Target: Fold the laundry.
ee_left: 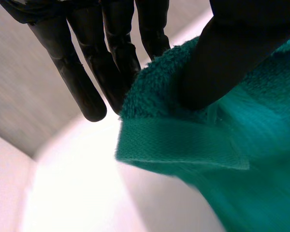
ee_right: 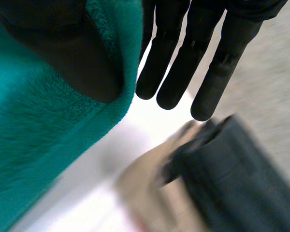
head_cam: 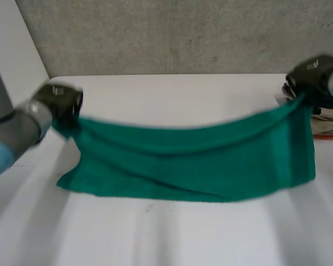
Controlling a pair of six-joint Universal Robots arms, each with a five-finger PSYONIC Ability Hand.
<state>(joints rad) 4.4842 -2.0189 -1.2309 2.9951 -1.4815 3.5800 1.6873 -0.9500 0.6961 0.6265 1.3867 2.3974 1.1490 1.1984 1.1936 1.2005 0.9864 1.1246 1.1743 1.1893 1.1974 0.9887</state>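
1. The white table (head_cam: 172,238) is bare in front of the robot, which leaves room to lay cloth flat.
2. The green terry towel (head_cam: 194,160) is stretched between the two hands. Its top edge sags in the middle, and its lower edge appears to rest on the table.
3. A heap of other laundry (head_cam: 327,119), with pale and dark pieces, lies at the table's right side just behind the towel's right end.
4. The left hand (head_cam: 64,105) pinches the towel's top left corner, its thumb (ee_left: 222,63) pressed into the pile against straight fingers (ee_left: 87,82).
5. The right hand (head_cam: 311,77) grips the top right corner the same way, thumb (ee_right: 67,53) on the cloth.
6. Judgement: this is the lift to spread the towel out, before the first fold. The next move calls for both hands to travel together and raise the towel high, clear of the table.
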